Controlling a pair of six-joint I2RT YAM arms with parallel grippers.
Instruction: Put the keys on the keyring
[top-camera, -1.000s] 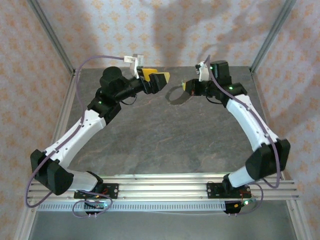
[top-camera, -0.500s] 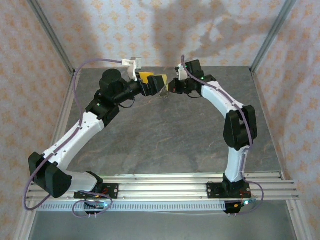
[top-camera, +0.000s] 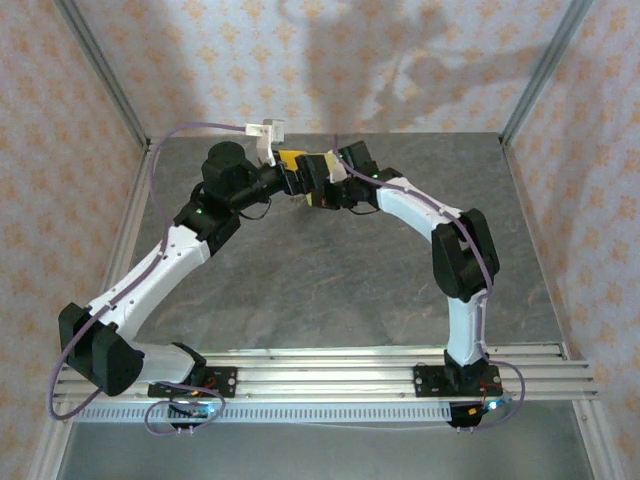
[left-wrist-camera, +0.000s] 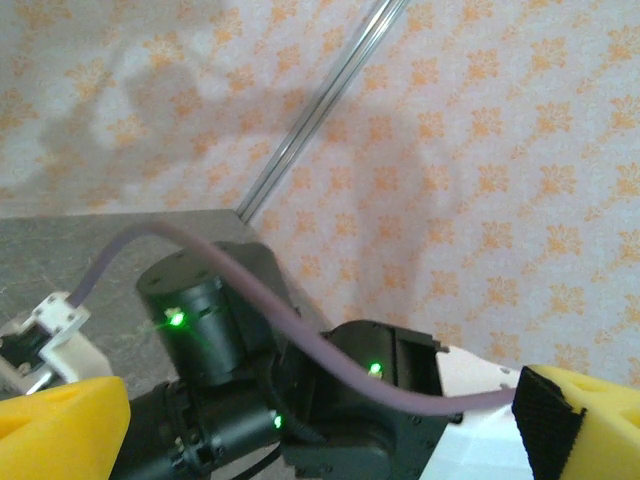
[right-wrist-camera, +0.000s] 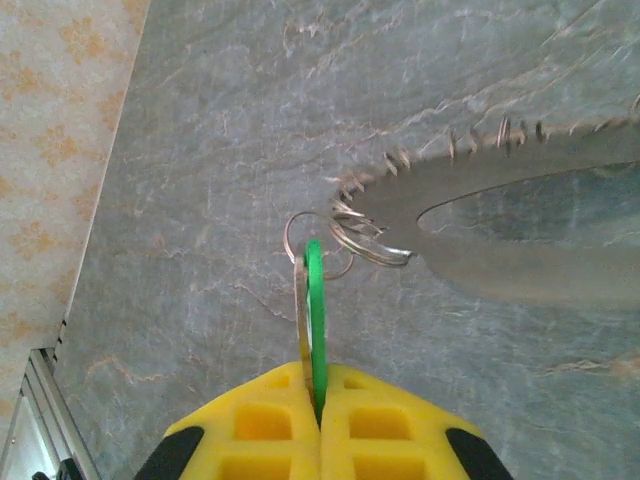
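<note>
Over the grey stone-look table (top-camera: 330, 270), your right gripper (right-wrist-camera: 318, 385) is clenched on the green key (right-wrist-camera: 314, 300). It holds the key edge-on at the bottom centre of the right wrist view, probably to lower the keyring (right-wrist-camera: 395, 212) hanging from it, whose bumpy rim sits just beside the key's tip at centre right. Your left gripper (left-wrist-camera: 320, 425) is spread wide and empty, its fingers at the lower corners of the left wrist view, well above the ring.

The left tool (left-wrist-camera: 320, 432) is seen with its yellow moulded fingers (left-wrist-camera: 58, 428) spread wide apart at the lower corners. Between them a black jointed arm (left-wrist-camera: 230, 345) with green lights is framed, crossed by a mauve cable (left-wrist-camera: 300, 335). Behind lie a grey stone-patterned surface (left-wrist-camera: 60, 245) and an orange-flowered wall (left-wrist-camera: 480, 150).
</note>
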